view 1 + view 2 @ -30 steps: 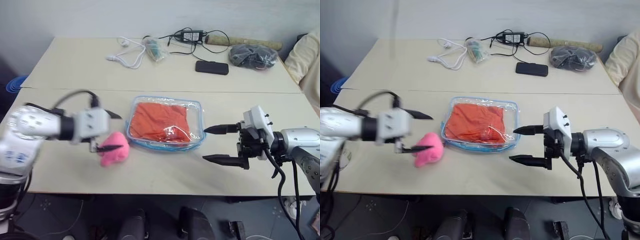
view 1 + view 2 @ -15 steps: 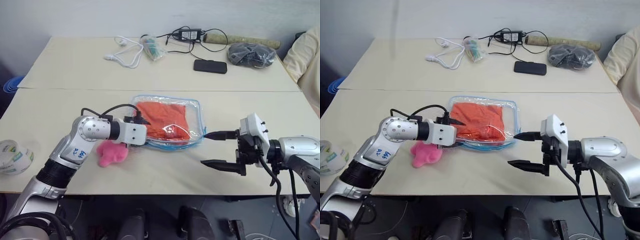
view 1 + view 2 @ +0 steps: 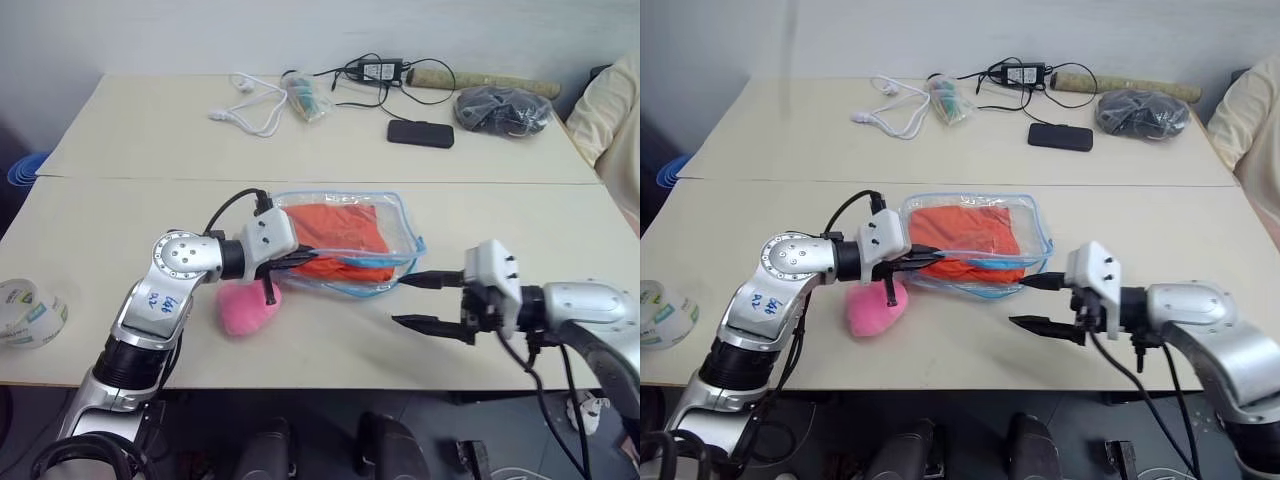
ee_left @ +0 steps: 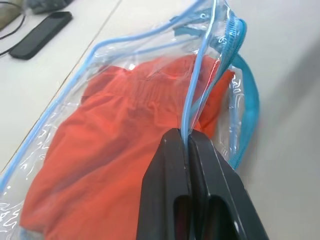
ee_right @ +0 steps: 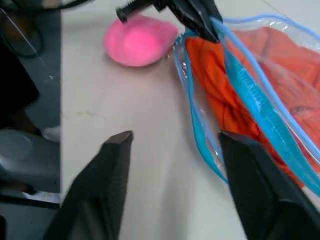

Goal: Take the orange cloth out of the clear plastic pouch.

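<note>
On the surface, my left jaws pinch the clear plastic pouch edge (orange cloth inside); my right jaws wait spread nearby.

Left gripper centre-left of frame, jaws pinched together, arm bent at elbow. Right gripper lower right, jaws apart, pointing left, forearm level.

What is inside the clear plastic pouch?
The orange cloth lies crumpled inside the clear plastic pouch, seen through its wall. Whether anything is beneath the cloth cannot be seen, because the folds cover it.
</note>
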Controlling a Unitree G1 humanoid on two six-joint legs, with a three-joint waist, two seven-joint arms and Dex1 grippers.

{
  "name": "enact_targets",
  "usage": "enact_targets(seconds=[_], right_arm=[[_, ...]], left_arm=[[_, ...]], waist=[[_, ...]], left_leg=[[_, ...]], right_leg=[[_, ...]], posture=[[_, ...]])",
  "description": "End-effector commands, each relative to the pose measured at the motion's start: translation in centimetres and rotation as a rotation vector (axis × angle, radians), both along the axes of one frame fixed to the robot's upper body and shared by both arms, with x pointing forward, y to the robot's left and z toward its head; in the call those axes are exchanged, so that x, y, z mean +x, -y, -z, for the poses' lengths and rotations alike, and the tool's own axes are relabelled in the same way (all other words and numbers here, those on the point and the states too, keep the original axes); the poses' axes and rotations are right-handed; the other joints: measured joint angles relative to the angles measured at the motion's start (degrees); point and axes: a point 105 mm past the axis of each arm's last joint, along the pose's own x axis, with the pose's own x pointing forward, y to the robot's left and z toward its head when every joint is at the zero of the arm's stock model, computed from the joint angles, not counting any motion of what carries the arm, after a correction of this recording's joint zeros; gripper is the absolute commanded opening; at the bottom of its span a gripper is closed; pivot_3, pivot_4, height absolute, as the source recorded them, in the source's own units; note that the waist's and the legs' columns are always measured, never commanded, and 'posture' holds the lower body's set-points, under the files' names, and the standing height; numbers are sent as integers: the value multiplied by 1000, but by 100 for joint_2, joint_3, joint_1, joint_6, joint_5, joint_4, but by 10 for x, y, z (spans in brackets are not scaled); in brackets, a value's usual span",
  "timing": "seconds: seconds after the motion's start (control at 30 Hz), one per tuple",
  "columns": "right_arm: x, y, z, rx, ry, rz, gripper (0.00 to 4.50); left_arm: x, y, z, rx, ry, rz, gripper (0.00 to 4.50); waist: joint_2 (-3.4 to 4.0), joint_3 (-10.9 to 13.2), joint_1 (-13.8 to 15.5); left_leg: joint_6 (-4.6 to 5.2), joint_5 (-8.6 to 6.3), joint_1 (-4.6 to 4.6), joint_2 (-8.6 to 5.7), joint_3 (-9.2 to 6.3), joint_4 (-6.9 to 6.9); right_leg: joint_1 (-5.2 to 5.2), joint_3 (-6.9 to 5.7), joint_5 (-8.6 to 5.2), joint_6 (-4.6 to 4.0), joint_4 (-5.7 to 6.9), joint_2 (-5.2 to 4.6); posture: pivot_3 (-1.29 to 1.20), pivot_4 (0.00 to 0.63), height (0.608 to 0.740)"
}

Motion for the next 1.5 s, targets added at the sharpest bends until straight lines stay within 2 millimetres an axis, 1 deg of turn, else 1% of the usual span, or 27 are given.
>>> enact_targets(seconds=[0.03, 0.13, 0.2, 0.27, 0.37, 0.43, 0.7, 0.73, 0.83, 0.9, 1.0, 1.03, 1.1, 1.17, 1.3, 1.33, 1.4, 1.43, 1.5], right_arm=[[20, -20, 1, -75, 224, 33, 1447], [43, -38, -3, -91, 402, 105, 457], [53, -43, 0, -136, 492, 128, 457], [58, -45, 7, -192, 561, 122, 457], [60, -45, 21, -307, 663, 68, 1140], [63, -46, 23, -335, 710, 63, 1691], [78, -42, 30, -413, 783, 93, 4414], [78, -42, 31, -422, 790, 93, 4485], [82, -46, 37, -471, 817, 63, 4485], [88, -53, 41, -502, 871, 45, 4485], [97, -62, 43, -492, 913, 63, 4485], [100, -64, 44, -487, 922, 69, 4068], [104, -67, 47, -483, 928, 76, 3527], [107, -69, 52, -486, 924, 80, 2768], [105, -73, 56, -483, 929, 55, 1323], [105, -73, 56, -484, 930, 50, 987], [103, -73, 58, -487, 930, 35, 279], [101, -73, 59, -489, 931, 23, 20], [98, -73, 59, -490, 932, 1, 2]], left_arm=[[-8, 10, -11, -41, 36, 13, 0], [-10, 17, -13, -59, 38, 11, 0], [-10, 19, -14, -64, 40, 9, 0], [-11, 22, -15, -69, 41, 7, 0], [-12, 24, -15, -76, 41, 11, 0], [-13, 26, -17, -87, 41, 9, 0], [-25, 39, -16, -93, 39, 54, 0], [-25, 39, -16, -92, 40, 56, 0], [-24, 41, -17, -104, 39, 50, 0], [-23, 42, -19, -123, 29, 45, 0], [-21, 42, -19, -126, 25, 41, 0], [-21, 42, -19, -125, 24, 39, 0], [-20, 41, -18, -124, 22, 34, 0], [-19, 40, -18, -125, 19, 27, 0], [-17, 37, -20, -166, -7, -4, 0], [-17, 37, -21, -178, -10, -10, 0], [-10, 38, -30, -252, -24, -46, 0], [-7, 40, -35, -289, -36, -62, 0], [-2, 43, -39, -329, -53, -79, 0]], waist=[[0, 0, -11], [0, 0, -10], [0, 0, 3], [-1, 0, 15], [-1, 0, -2], [0, 0, -18], [0, 0, -29], [0, 0, -30], [0, -1, -30], [-1, -1, -50], [-1, -2, -74], [-2, -2, -80], [-2, -2, -93], [-2, -2, -110], [-1, -2, -139], [-1, -2, -145], [-3, -4, -145], [-6, -6, -135], [-9, -8, -132]], left_leg=[[-1, 0, 0, -1, 1, 0], [-3, 1, -1, -1, 4, 0], [-4, 2, -3, -1, 2, 0], [-4, 2, -4, 0, -1, 0], [-4, 2, -6, -3, -2, -1], [-5, 2, -5, -2, -1, -2], [-8, 4, -3, 3, -2, -3], [-8, 4, -3, 4, -2, -3], [-8, 4, -2, 4, -2, -2], [-8, 4, 1, 5, -1, -2], [-9, 5, 2, 8, -2, -2], [-10, 6, 2, 9, -3, -3], [-11, 6, 2, 10, -4, -3], [-11, 6, 2, 11, -5, -3], [-11, 6, 2, 15, -7, -3], [-11, 6, 2, 19, -8, -3], [-11, 6, 5, 21, -8, -4], [-11, 6, 6, 23, -11, -3], [-11, 6, 5, 23, -15, -1]], right_leg=[[-1, 1, 0, 0, 0, 2], [-3, 2, 0, 0, 0, 2], [-3, 1, 0, 0, 0, 2], [-2, 0, 0, 0, -3, -1], [-1, 0, 0, 0, -5, -1], [-1, 0, 0, 0, -4, 4], [-1, 1, -1, -1, -3, 5], [-1, 1, -1, -1, -3, 4], [0, 1, -1, -1, -3, 5], [1, 2, -1, -1, -2, 5], [2, 2, -1, -3, 0, 5], [2, 2, -2, -3, 0, 5], [2, 1, -2, -3, 0, 5], [3, 1, -2, -3, 0, 4], [4, 1, -2, -3, 1, 4], [4, 1, -2, -3, 1, 4], [8, 1, -2, -3, 0, 4], [11, 0, -2, -3, 0, 5], [14, 0, -2, -3, -1, 4]], posture=[[0, 150, 740], [0, 150, 740], [0, 150, 740], [0, 150, 740], [0, 150, 740], [0, 150, 740], [0, 150, 740], [0, 150, 740], [0, 150, 740], [0, 150, 740], [0, 150, 740], [0, 150, 740], [0, 150, 740], [0, 150, 740], [0, 150, 740], [0, 150, 740], [0, 150, 740], [0, 150, 740], [0, 150, 740]])
